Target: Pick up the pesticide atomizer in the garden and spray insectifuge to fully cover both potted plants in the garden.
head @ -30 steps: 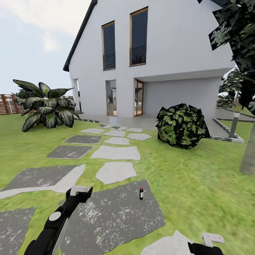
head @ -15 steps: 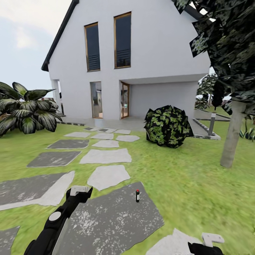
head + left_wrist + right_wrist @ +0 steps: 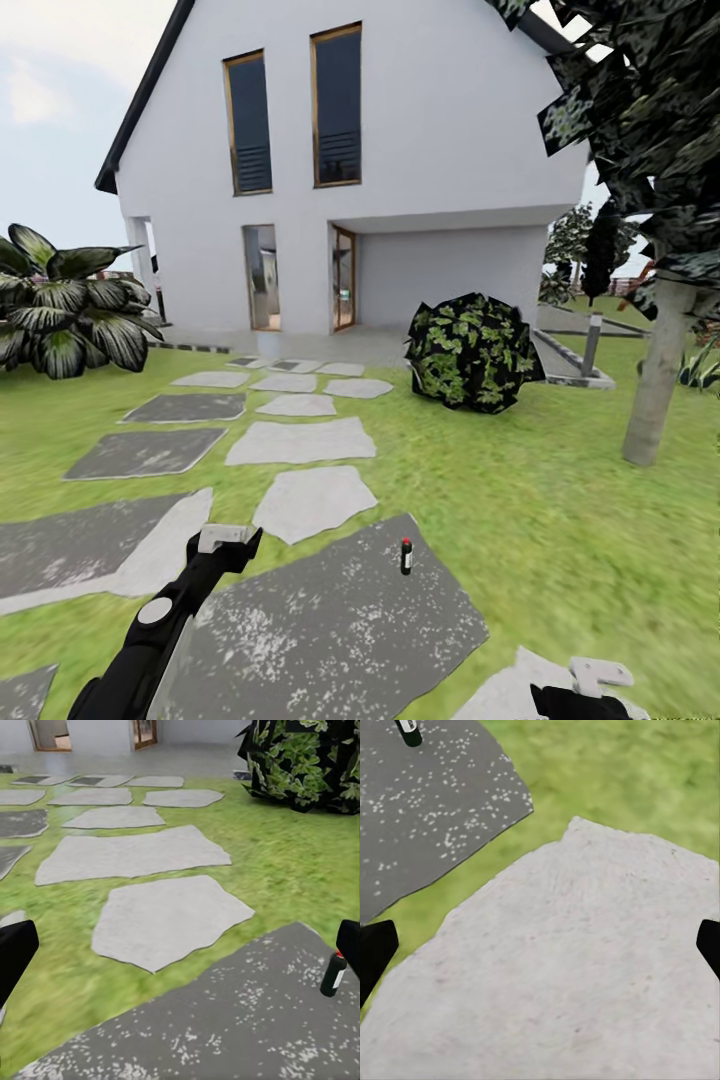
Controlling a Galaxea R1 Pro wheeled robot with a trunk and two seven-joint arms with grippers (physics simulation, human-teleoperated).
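The pesticide atomizer (image 3: 406,556), a small dark bottle with a white label and a red-tipped head, stands upright on a large dark grey stepping stone (image 3: 320,630) in the garden lawn. My left gripper (image 3: 225,541) hovers above that stone, to the left of the bottle. In the left wrist view the left gripper (image 3: 180,952) is open and the atomizer (image 3: 334,975) stands just beside one fingertip. My right gripper (image 3: 592,685) sits at the lower right over a pale stone; the right gripper (image 3: 540,949) is open and empty, with the atomizer (image 3: 409,731) far off. The potted plants are out of view.
More stepping stones (image 3: 300,441) lead to a white house (image 3: 400,150). A dark round bush (image 3: 472,352) stands right of the path, a big broad-leaved plant (image 3: 60,315) at the left. At the right stand a tree trunk (image 3: 655,385) and a grey bollard lamp (image 3: 592,345).
The whole view has swung to the right, so the camera moved: the big-leaved plant slid left and the tree trunk came in. Both arms hold the same pose.
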